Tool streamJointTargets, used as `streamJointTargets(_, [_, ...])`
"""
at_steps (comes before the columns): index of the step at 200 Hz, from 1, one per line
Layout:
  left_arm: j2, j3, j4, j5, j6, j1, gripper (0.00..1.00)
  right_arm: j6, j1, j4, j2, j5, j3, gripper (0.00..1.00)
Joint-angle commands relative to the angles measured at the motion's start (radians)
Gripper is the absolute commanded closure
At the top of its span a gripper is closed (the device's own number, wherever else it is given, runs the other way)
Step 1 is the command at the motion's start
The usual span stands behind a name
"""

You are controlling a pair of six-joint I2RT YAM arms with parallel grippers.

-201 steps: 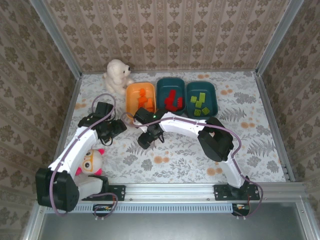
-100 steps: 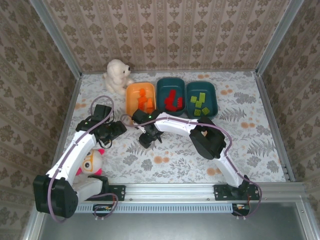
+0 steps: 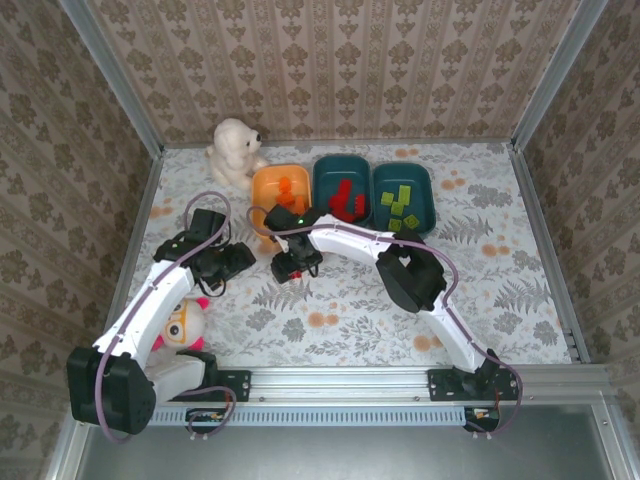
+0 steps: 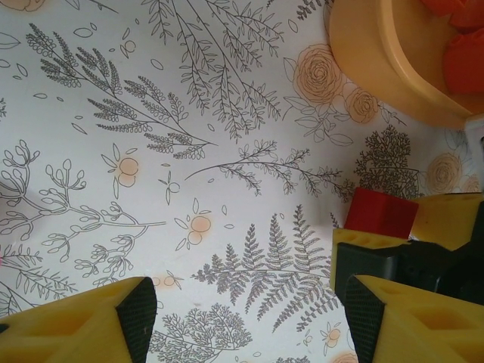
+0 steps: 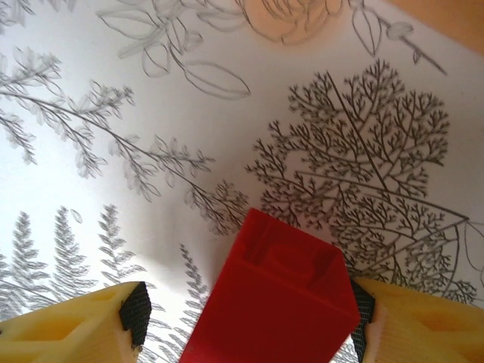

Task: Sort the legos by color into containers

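A red lego (image 5: 276,302) lies on the floral table between the fingers of my right gripper (image 5: 249,311). The right pad (image 5: 361,314) touches it and the left pad (image 5: 136,314) stands a little off it, so the jaws are open around it. From above, that gripper (image 3: 293,266) is just in front of the orange container (image 3: 262,192). The middle teal container (image 3: 322,180) holds red legos (image 3: 345,200) and the right teal container (image 3: 425,190) holds green legos (image 3: 400,205). My left gripper (image 4: 246,318) is open and empty beside the red lego (image 4: 382,213).
A white plush bear (image 3: 235,148) sits at the back left by the orange container (image 4: 370,57). A pink and white plush (image 3: 180,325) lies under the left arm. Patterned walls close in the table on three sides.
The right gripper slid a little toward the containers and its jaws narrowed around the red lego. The left gripper hardly moved.
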Motion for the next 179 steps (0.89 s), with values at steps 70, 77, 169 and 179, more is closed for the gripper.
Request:
streamJointTargets(70, [-0.031,0.006,-0.007,0.002,-0.013,-0.051,0.31,0.030,0.005,-0.068,0.002,0.073,0.078,0.71])
streamJointTargets(77, [-0.029,0.009,0.001,0.007,-0.007,-0.059,0.31,0.031,0.002,-0.053,-0.041,0.086,0.057,0.71])
streamJointTargets(169, [0.138,0.118,0.208,0.100,0.067,-0.236,0.31,0.205,-0.317,0.162,-0.225,0.015,0.017,0.75])
streamJointTargets(179, [0.153,0.140,0.225,0.109,0.078,-0.238,0.31,0.219,-0.342,0.177,-0.169,-0.003,0.077,0.75])
